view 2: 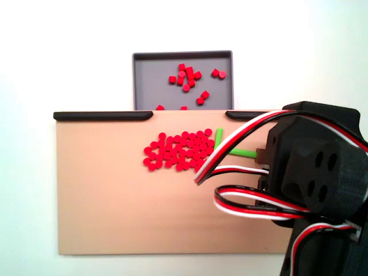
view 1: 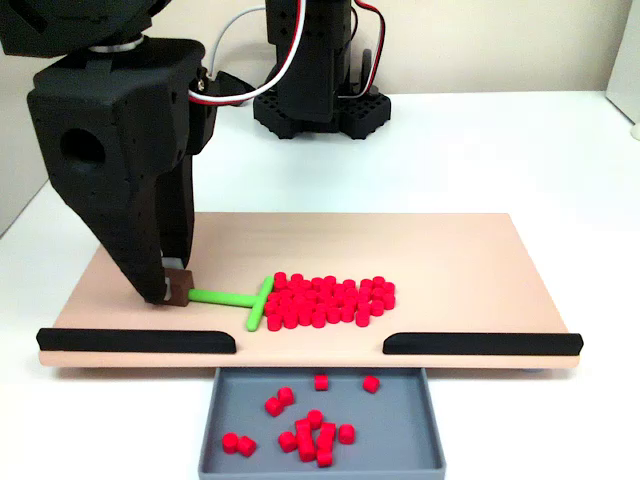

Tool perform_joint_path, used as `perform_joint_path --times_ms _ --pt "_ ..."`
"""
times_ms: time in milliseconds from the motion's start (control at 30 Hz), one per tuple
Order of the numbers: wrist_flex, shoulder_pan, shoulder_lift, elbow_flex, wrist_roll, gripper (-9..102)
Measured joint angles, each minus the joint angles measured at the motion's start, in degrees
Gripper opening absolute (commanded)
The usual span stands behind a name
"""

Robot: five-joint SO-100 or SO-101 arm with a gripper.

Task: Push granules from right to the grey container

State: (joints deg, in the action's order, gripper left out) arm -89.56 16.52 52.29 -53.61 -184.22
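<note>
Gripper (view 1: 172, 287) points down at the beige board (view 1: 470, 260), clenched on the green T-shaped stick (view 1: 238, 299). Granules (view 1: 330, 300), dozens, lie against the stick's crossbar. Grey container (view 1: 225, 440), beyond the board edge, holds roughly fifteen more.

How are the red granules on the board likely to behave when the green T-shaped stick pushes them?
The granules are many loose short cylinders, so they probably scatter or roll rather than move together. The green stick has a short crossbar, so some may slip around its ends. They look small and light.
</note>
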Motion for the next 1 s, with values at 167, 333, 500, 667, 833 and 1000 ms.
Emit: perform_joint_path --times_ms 167,333,500,667,833,1000 --pt "0.0 -0.4 0.0 0.0 2.0 0" --pt "0.0 -0.9 0.0 0.0 5.6 0" --pt "0.0 -1.1 0.0 0.0 7.9 0" --pt "0.1 -1.3 0.0 0.0 10.5 0" --pt "0.1 -1.4 0.2 0.0 12.7 0" --pt "0.1 -1.4 0.2 0.0 15.5 0"
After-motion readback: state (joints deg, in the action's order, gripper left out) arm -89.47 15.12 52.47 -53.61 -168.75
